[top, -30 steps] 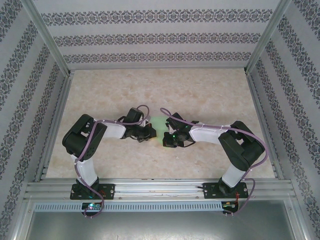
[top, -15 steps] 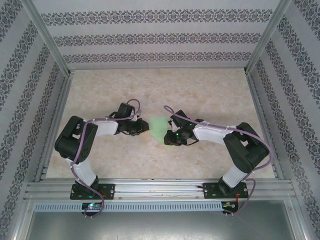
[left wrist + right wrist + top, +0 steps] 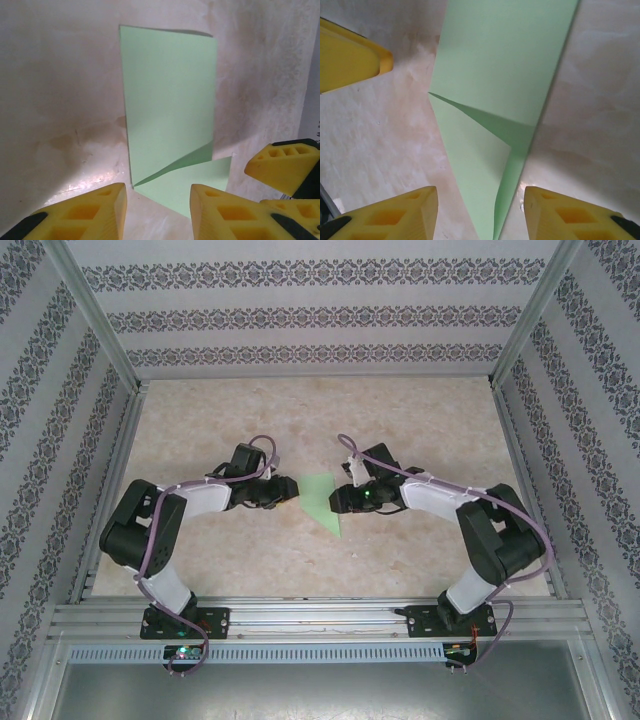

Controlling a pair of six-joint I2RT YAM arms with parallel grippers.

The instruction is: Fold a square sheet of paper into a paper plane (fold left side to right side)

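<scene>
now between folds, paper lying free

nearest the bases, the pointed tip of the square sheet of paper (image 3: 321, 497) aims at the near edge. it lies flat on the desk (image 3: 420, 430), already creased into a narrow angular shape. the left pincer (image 3: 291, 489) and right pincer (image 3: 339, 498) flank it closely, both spread, pinching nothing. next, i judge, one must catch the left edge and carry it rightward, edges aligned.

No readable text, label, brand, number or sign appears on any surface.
</scene>
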